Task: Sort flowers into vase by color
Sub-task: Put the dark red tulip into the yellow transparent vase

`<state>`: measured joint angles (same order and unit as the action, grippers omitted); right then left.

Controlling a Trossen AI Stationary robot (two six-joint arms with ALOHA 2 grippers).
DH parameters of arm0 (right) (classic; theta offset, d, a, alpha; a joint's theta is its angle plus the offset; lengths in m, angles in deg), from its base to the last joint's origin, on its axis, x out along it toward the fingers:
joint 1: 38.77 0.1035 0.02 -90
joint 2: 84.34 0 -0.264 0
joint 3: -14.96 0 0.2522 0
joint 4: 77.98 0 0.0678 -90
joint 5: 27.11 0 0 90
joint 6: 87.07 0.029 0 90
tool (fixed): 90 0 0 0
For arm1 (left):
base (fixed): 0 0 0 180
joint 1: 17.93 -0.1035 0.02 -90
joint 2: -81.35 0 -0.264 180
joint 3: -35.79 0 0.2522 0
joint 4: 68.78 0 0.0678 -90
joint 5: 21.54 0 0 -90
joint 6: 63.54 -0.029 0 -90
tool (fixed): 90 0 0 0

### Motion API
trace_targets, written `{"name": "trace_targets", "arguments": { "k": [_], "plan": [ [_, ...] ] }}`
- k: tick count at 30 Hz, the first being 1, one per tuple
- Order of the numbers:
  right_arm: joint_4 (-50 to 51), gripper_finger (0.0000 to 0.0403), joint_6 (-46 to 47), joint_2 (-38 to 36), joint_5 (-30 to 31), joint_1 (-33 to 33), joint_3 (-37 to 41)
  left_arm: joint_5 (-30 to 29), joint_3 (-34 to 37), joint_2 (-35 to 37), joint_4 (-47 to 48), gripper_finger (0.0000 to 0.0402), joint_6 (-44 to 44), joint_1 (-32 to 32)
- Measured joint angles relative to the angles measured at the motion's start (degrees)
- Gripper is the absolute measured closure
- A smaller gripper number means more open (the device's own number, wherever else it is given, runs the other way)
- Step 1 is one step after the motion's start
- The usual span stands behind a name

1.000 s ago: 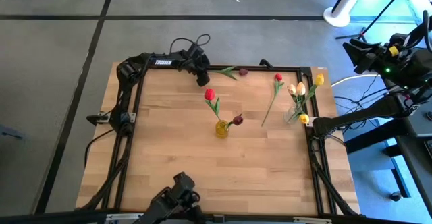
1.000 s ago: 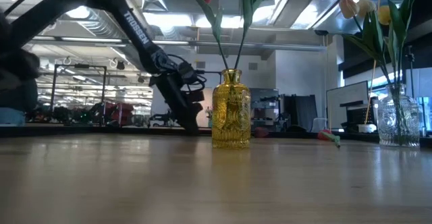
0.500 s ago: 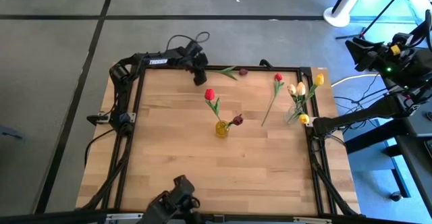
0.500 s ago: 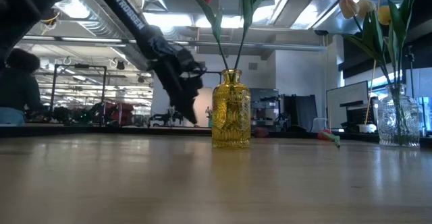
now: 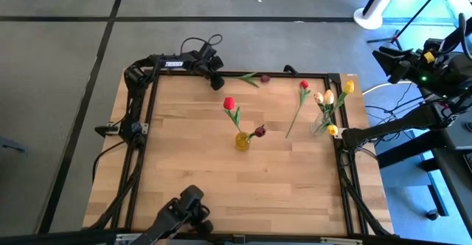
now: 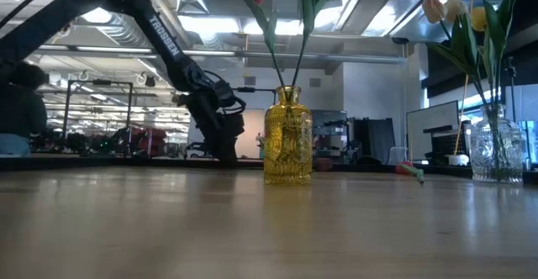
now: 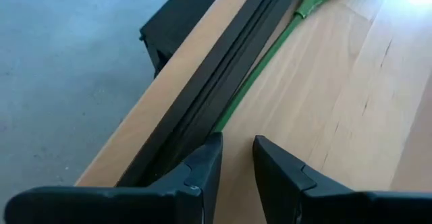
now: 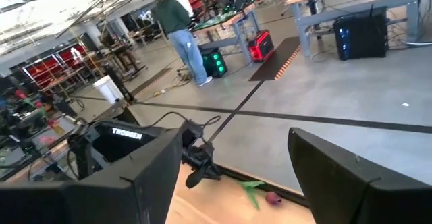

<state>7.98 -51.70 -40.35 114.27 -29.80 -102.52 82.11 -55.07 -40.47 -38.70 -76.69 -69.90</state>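
**Picking the maroon flower off the 12 o'clock rail**

The left gripper [image 5: 216,81] hangs low at about 11 o'clock on the table [image 5: 184,178]. Its fingers stand a narrow gap apart with nothing between them. The maroon flower [image 5: 256,77] lies flat along the 12 o'clock edge, its head toward 1 o'clock. Its stem end points back at the gripper, just ahead of the fingertips. In the wrist view the stem runs close beside the black rail [image 7: 223,69], perhaps touching it.

That closeness looks like the hard part. The gap seems wide enough for a thin stem, but the finger on the rail side has little room. It could land on the frame instead of the wood. A sound approach would be to move forward along the stem and straddle it clear of the leaf. The fingers should then reach the wood before they close. The stem is light and springy, so a grip near the very tip may let the head droop or swing. A hold further up should carry steadier.

By colour it likely belongs in the yellow vase [image 5: 242,141] at the centre, which already holds a red and a maroon bloom. The clear vase [image 5: 320,125] near 2 o'clock holds the pale ones. A red flower [image 5: 298,106] also lies loose near 1 o'clock.

The right gripper [image 5: 190,195] waits off the table's right side, near 2 o'clock, fingers spread wide and empty.
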Motion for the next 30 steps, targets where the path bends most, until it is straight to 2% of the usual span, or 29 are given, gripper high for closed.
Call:
{"name": "trace_targets", "arguments": {
  "k": [5,11,14,18,22,24,30],
  "plan": [
    [0.0,0.0132,0.0,0.0,-3.3,0.0,0.0,0.8,-0.2,0.7,7.1,0.0315,-0.4,1.5],
    [3.7,0.0132,0.0,0.0,-7.1,0.0,0.0,0.8,0.8,7.7,16.4,0.0315,2.6,8.7],
    [9.1,0.0132,0.0,0.0,-6.3,0.0,0.4,-1.6,2.0,12.6,13.4,0.0321,4.8,8.7],
    [13.0,0.0132,-0.2,0.1,-3.7,0.0,3.1,-11.5,4.6,12.8,12.7,0.0329,10.3,6.2],
    [13.2,0.0132,-1.2,0.1,-3.5,0.0,7.1,-19.5,8.3,13.0,7.8,0.0331,20.1,2.9],
    [12.5,0.0132,-1.2,0.1,-4.7,0.0,9.0,-21.0,10.4,12.7,7.5,0.0331,24.8,1.3],
    [9.2,0.0132,-0.8,0.4,-9.1,0.0,11.2,-20.9,13.6,11.9,-2.5,0.0331,34.6,0.8]
  ]
}}
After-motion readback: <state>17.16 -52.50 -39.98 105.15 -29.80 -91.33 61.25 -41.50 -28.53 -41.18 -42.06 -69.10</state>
